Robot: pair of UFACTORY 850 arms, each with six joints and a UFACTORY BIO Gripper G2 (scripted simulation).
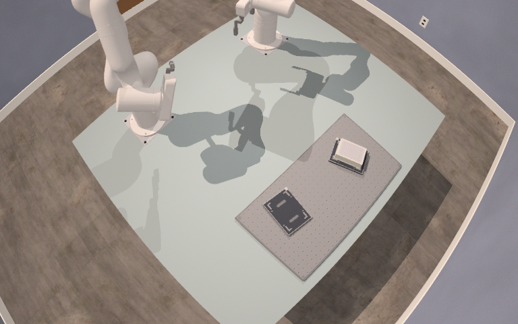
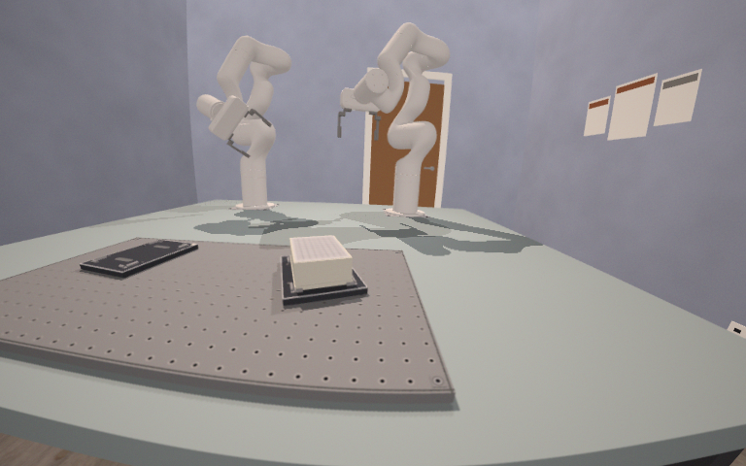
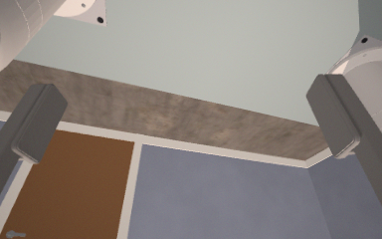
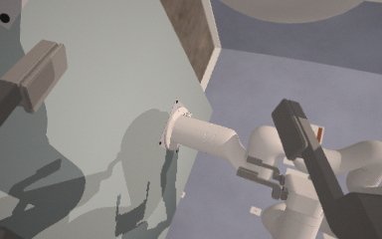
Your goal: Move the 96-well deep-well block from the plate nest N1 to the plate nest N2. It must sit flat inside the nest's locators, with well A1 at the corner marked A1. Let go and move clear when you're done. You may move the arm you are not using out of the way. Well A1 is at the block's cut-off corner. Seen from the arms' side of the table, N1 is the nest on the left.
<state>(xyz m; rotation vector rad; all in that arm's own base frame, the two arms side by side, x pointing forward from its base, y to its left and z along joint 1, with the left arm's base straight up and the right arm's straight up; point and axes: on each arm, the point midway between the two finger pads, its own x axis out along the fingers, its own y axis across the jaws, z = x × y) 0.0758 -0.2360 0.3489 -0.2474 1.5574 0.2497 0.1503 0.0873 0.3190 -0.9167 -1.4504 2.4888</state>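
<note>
The cream deep-well block (image 1: 351,152) (image 2: 321,269) sits upright in the dark nest N1 (image 1: 343,164) (image 2: 324,297). Its cut-off corner cannot be made out. Nest N2 (image 1: 287,212) (image 2: 140,258) is empty and turned differently from N1; a small white mark shows at its corner towards the arms in the top view. My left gripper (image 2: 357,137) (image 3: 189,119) is open and empty, fingers pointing at a slant, high near its own base and far from the block. My right gripper (image 2: 258,140) (image 4: 168,102) is open and empty, tilted, high near its own base.
Both nests stand on a grey perforated board (image 1: 324,229) (image 2: 220,323), well away from the arm bases. The left arm's base (image 1: 264,38) (image 2: 405,211) is on N1's side, the right arm's base (image 1: 145,125) (image 2: 254,205) on N2's side. The right wrist view shows the left arm.
</note>
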